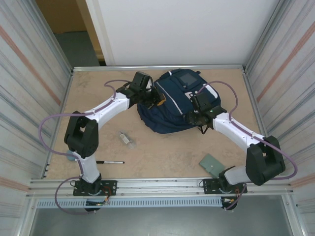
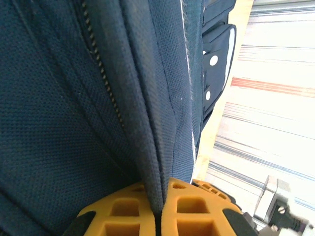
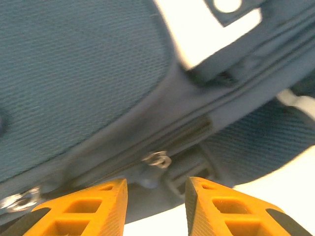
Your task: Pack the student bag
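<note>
Toward the far middle of the counter [image 1: 162, 157] lies the student bag [image 1: 172, 105], slumped and soft. My left tool [image 2: 158, 212] is clamped on a fold of its navy fabric beside the zipper [image 2: 103, 73]. The cloth looks limp, so I expect it to drag rather than lift cleanly. My right tool [image 3: 156, 196] stands partly apart and empty, just short of a metal zipper pull [image 3: 157, 159], which I judge the surest handle.
</note>
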### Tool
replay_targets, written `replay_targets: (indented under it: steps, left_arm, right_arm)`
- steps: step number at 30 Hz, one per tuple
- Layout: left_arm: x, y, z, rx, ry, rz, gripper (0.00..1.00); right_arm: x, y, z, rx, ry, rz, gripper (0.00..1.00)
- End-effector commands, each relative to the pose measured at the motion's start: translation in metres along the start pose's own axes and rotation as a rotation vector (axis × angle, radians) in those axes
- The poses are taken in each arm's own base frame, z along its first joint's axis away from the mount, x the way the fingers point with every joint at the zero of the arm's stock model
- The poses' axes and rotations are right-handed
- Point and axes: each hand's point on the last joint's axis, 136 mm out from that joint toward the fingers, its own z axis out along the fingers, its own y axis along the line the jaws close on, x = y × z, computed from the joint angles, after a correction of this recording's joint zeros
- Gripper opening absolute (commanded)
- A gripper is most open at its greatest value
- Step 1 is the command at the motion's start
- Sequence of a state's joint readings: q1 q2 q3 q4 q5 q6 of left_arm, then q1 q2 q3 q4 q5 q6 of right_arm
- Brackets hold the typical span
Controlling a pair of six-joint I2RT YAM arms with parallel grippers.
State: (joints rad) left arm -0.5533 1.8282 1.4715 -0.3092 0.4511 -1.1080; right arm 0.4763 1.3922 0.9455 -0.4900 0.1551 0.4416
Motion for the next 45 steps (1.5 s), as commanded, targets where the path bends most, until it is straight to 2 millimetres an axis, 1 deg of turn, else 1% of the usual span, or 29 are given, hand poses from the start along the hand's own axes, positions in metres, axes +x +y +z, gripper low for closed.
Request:
replay_targets:
  steps: [1,4,7,9,13,16,18,21,26,30,36,38,40,42,45]
  left_arm:
    - [-0.011,-0.063,-0.045,0.184,-0.081,0.079,0.00]
    - [-0.011,-0.066,-0.047,0.196,-0.082,0.075,0.00]
    - [-0.011,-0.068,-0.049,0.200,-0.083,0.080,0.00]
    - [-0.011,-0.066,-0.049,0.197,-0.082,0.076,0.00]
    - [-0.011,-0.064,-0.049,0.198,-0.087,0.073,0.00]
    - [-0.011,-0.062,-0.049,0.192,-0.090,0.075,0.00]
    - [-0.013,-0.061,-0.049,0.195,-0.093,0.064,0.00]
    - [-0.013,-0.061,-0.048,0.194,-0.086,0.070,0.00]
    - [-0.013,-0.060,-0.046,0.198,-0.086,0.066,0.00]
    - [-0.013,-0.058,-0.047,0.192,-0.084,0.069,0.00]
    - [-0.014,-0.057,-0.047,0.192,-0.080,0.066,0.00]
    - [-0.013,-0.056,-0.046,0.193,-0.079,0.062,0.00]
    - [-0.014,-0.058,-0.047,0.199,-0.076,0.063,0.00]
    - [-0.014,-0.059,-0.047,0.198,-0.066,0.069,0.00]
    - [-0.014,-0.059,-0.047,0.204,-0.066,0.066,0.00]
  right_arm:
    - [0.006,0.011,0.001,-0.056,0.009,0.044,0.35]
    - [0.006,0.005,0.013,-0.008,0.014,0.037,0.36]
    - [-0.001,-0.001,0.022,0.028,-0.008,0.030,0.38]
    - [-0.004,-0.008,0.026,0.078,-0.011,0.035,0.41]
    - [-0.003,-0.035,0.023,0.234,-0.012,0.072,0.41]
    - [0.001,-0.045,0.020,0.271,-0.002,0.082,0.39]
    - [0.004,-0.047,0.018,0.269,0.009,0.080,0.36]
    - [0.006,-0.040,0.018,0.205,0.018,0.057,0.32]
    - [0.002,-0.041,0.011,0.157,0.034,0.044,0.25]
    - [-0.003,-0.026,0.011,0.050,0.033,0.001,0.23]
    - [-0.005,-0.013,0.011,-0.040,0.043,-0.013,0.26]
    - [-0.006,-0.007,0.008,-0.072,0.055,-0.062,0.28]
    - [-0.004,0.001,0.003,-0.131,0.071,-0.145,0.33]
    - [-0.008,-0.002,0.001,-0.136,0.060,-0.186,0.37]
    - [-0.011,-0.013,0.008,-0.134,0.073,-0.228,0.40]
